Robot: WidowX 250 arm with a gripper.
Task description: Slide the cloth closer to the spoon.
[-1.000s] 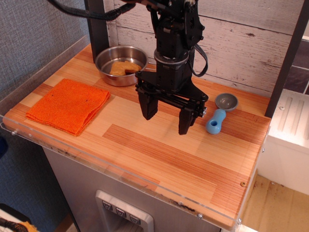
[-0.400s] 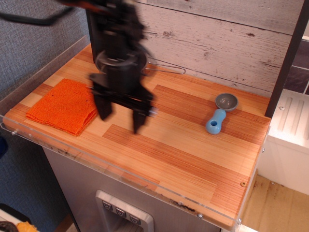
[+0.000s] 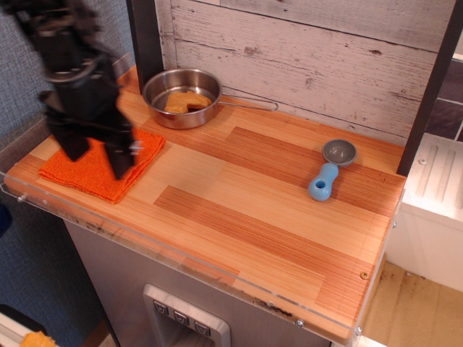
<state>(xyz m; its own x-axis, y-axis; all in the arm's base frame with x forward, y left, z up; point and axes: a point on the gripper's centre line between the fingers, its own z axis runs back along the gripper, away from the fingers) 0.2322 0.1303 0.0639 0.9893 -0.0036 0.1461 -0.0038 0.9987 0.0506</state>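
Note:
The orange folded cloth (image 3: 94,170) lies flat at the left end of the wooden table, partly hidden behind my gripper. My black gripper (image 3: 96,153) hangs over the cloth with its two fingers spread apart and nothing between them; it is motion-blurred. Whether the fingertips touch the cloth I cannot tell. The spoon (image 3: 330,170), with a light-blue handle and grey bowl, lies far to the right near the back of the table.
A round steel pan (image 3: 181,97) with a wire handle stands at the back left and holds a tan-yellow spongy piece (image 3: 185,102). A clear plastic lip (image 3: 181,264) runs along the table's front and left edges. A plank wall stands behind.
My gripper has swept left from the table's middle to above the cloth, staying open. The cloth, spoon and pan have not moved.

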